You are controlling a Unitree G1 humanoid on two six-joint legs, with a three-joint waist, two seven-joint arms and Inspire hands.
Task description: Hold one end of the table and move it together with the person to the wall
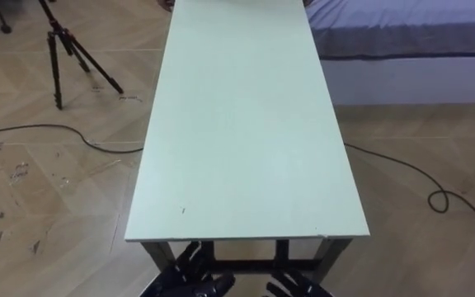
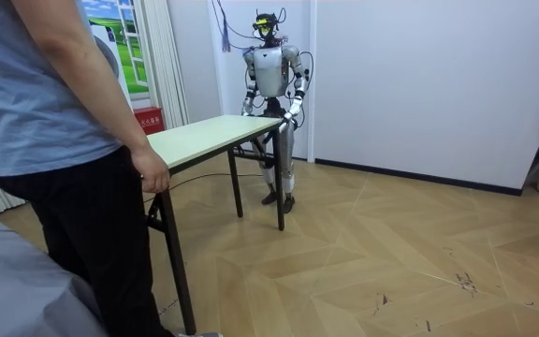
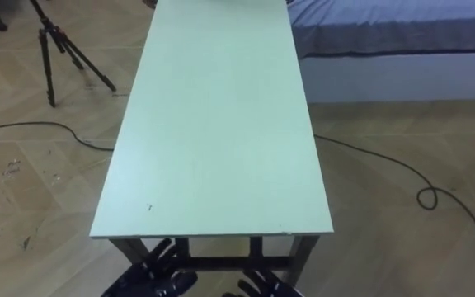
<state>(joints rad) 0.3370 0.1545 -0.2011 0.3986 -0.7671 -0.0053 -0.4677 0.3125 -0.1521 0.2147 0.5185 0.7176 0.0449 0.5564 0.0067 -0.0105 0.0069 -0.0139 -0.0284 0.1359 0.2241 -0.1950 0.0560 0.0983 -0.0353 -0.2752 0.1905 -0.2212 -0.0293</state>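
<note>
The long, stiff, probably heavy desk [image 1: 246,124], held at its far end by a person's hand [image 2: 152,173], is best taken under its near short edge, which the left robot hand [image 1: 192,266] and right robot hand [image 1: 293,286] have yet to reach, both still open.

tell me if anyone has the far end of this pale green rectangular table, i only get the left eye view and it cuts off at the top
observer: yes, a person in a blue-grey shirt and dark trousers stands at the far end of the pale green rectangular table, with one hand at its end edge.
operator: is the table up yet
observer: it doesn't look so. The dark metal legs at the robot's end appear to be down on the wooden parquet floor.
operator: room behind the robot
observer: little. A plain white wall stands close behind it.
</note>
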